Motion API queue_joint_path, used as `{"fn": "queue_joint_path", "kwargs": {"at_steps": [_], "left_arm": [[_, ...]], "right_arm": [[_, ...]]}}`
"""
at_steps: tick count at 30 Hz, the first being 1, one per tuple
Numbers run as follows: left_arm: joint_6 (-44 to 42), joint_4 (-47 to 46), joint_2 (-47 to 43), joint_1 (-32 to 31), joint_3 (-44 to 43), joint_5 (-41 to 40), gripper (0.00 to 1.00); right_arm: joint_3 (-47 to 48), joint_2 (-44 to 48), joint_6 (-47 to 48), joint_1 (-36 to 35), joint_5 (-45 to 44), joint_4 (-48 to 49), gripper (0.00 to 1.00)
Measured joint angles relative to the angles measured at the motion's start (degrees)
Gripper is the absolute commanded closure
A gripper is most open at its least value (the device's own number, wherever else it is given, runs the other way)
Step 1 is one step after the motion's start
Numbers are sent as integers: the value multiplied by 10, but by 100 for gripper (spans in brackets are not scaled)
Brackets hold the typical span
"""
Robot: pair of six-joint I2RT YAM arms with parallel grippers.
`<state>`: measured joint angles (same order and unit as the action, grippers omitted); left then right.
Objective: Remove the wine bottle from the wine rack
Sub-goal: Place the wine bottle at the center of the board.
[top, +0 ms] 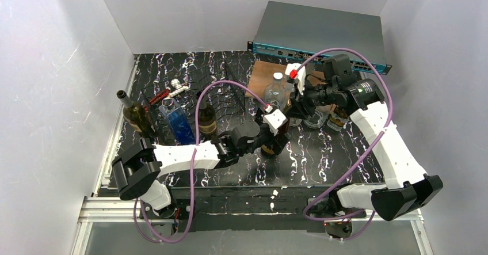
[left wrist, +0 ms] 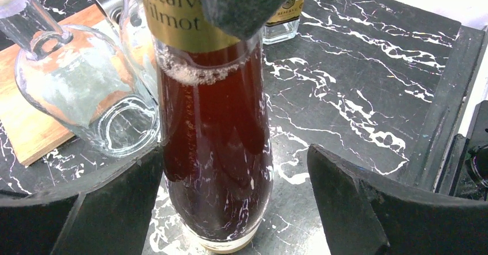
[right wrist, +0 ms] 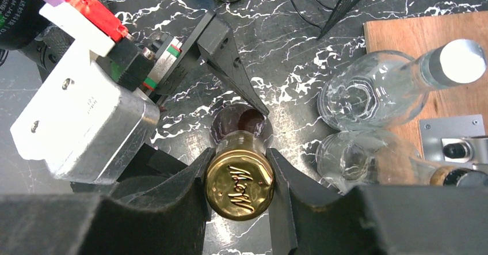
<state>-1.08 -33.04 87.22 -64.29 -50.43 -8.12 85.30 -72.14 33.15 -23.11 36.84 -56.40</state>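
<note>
One wine bottle [left wrist: 216,151], gold label [left wrist: 172,13] "ntalv/ilmot", rt tool [right wrist: 239,168] clamped on cap [right wrist: 239,189].

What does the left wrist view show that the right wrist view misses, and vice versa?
Only left wrist: the wine bottle's gold label and a RESERVE label behind it. Only right wrist: the gold cap from above, with the right end effector shut on the neck beneath. Both: the wine bottle, the open left end effector, a clear glass bottle, the wooden board.
</note>
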Motion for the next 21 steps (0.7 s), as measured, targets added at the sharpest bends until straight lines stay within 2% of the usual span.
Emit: {"fn": "queue_joint_path", "kwargs": {"at_steps": [3,9,14,21], "left_arm": [[0,4,-7,0,5,-4,9],[1,3,-18,0,18,-12,9],[10,0,-25,-2,26,-23,9],[17,-3,-37,-5,41,-32,9]], "right_arm": [[4,-7,-1,-12,-3,4,79],[4,-11,-5,-31,-7,19,65],[4,-16,-13,-35,-4,28,48],[4,-17,-35,-40,38,74,34]]}}
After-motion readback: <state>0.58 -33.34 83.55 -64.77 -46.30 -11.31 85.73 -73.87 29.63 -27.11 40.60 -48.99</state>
